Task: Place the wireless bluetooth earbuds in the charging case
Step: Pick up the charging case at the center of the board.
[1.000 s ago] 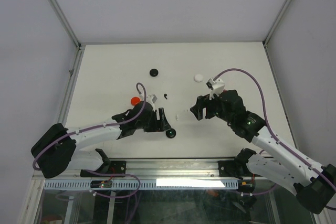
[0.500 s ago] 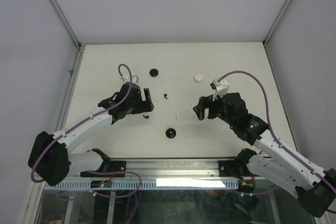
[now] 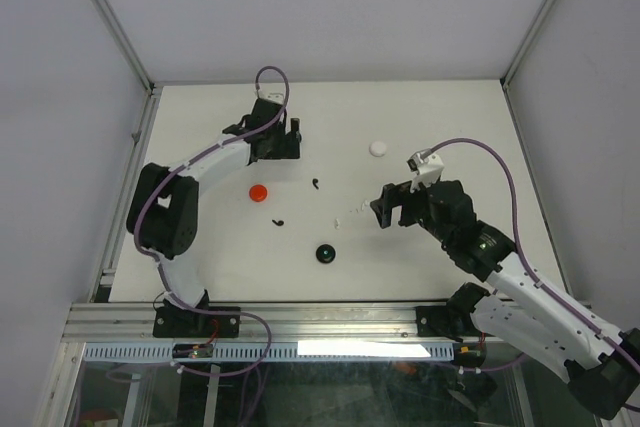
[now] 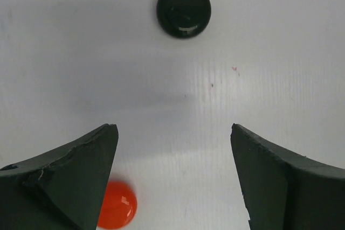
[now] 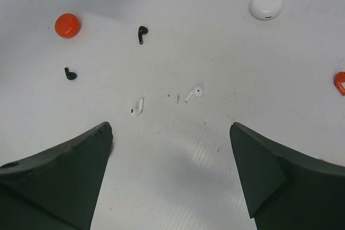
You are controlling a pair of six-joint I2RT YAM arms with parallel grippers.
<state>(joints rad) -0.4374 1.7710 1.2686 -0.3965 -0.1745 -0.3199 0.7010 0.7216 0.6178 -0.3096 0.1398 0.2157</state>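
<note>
Currently my left pincer [image 4: 172, 130], agape and empty, is facing the black round case [image 4: 184, 9] to grasp it; my right pincer [image 5: 171, 127], likewise, is framing two white earbuds [image 5: 194, 92].

— Entry: white surface [image 3: 450, 117]. Holdings?
— Red disc [image 3: 259, 191], white disc [image 3: 378, 148], black disc [image 3: 324, 253], second black disc [image 4: 183, 9]; black earbud [image 3: 316, 184], second black earbud [image 3: 277, 222], white earbud [image 5: 193, 93], second white earbud [image 5: 137, 107]; all apart.

We see a white table [image 3: 450, 117] boxed in by pale grey walls [image 3: 320, 7], with metal posts [image 3: 108, 17] at its far corners and a metal rail [image 3: 330, 322] along its near edge.
</note>
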